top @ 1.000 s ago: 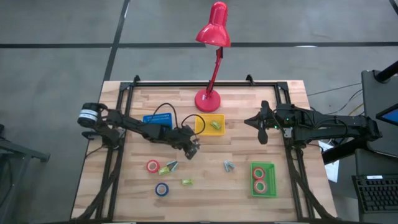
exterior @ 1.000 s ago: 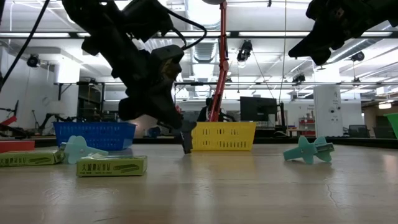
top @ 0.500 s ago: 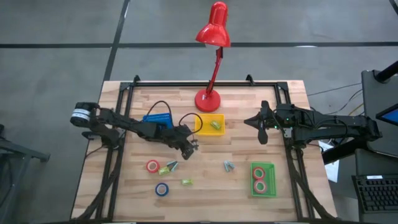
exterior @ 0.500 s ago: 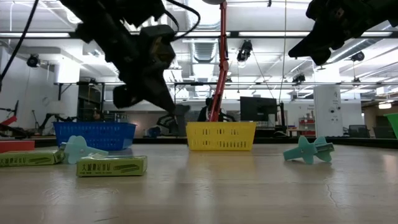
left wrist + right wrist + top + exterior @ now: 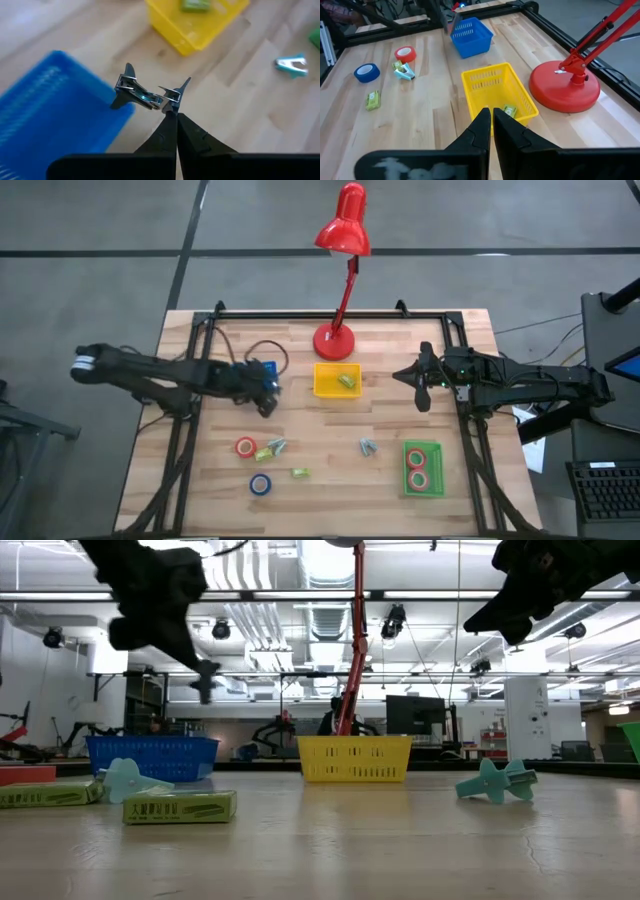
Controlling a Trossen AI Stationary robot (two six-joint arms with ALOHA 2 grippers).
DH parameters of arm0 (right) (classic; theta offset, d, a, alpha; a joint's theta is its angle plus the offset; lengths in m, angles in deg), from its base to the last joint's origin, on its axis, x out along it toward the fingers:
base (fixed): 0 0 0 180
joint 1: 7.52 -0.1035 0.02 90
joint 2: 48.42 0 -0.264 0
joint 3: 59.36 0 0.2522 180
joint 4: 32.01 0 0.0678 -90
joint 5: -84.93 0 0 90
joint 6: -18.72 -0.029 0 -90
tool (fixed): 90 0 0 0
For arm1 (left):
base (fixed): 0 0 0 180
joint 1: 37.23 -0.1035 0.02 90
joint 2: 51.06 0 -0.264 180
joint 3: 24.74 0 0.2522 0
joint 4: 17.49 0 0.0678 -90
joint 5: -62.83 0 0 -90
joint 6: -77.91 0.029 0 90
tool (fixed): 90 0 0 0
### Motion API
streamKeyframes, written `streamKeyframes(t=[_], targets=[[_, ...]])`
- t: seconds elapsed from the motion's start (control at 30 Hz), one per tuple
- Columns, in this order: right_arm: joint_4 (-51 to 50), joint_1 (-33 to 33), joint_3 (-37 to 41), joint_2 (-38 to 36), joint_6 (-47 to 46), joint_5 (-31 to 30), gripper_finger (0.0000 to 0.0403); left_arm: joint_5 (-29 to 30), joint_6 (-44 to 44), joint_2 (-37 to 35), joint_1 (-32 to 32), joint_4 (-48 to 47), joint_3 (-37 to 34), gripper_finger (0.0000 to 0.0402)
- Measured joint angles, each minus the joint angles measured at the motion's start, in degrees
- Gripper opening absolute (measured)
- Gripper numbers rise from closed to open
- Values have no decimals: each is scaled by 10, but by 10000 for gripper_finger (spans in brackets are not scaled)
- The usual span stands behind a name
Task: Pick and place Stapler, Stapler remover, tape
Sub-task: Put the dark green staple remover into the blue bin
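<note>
Where blue bin (image 5: 55, 115) sits, staple remover (image 5: 147, 95) above.

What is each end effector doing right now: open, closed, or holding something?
Left end effector: closed on a staple remover, beside the blue bin.
Right end effector: closed, empty, above the table.

From above, we cannot see most of the blue bin (image 5: 266, 368) because the left arm covers it. The green bin (image 5: 633, 740) beside the teal remover is cut off in the low view.
</note>
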Motion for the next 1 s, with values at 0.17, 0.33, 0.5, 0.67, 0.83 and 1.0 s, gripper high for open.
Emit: streamKeyframes(t=[0.17, 0.33, 0.5, 0.67, 0.83, 1.0], targets=[[0, 0, 0, 0, 0, 0, 18, 46, -22, -65, 0, -73, 0, 0], [0, 0, 0, 0, 0, 0, 18, 89, -51, -97, 0, -160, 0, 0], [0, 0, 0, 0, 0, 0, 18, 118, -87, -97, -1, -212, -10, 0], [0, 0, 0, 0, 0, 0, 18, 119, -96, -80, -8, -212, -36, 0], [-1, 0, 0, 0, 1, 0, 18, 115, -105, -58, -12, -191, -67, 3], [-1, 0, 0, 0, 1, 0, 18, 104, -105, -47, -12, -177, -76, 18]])
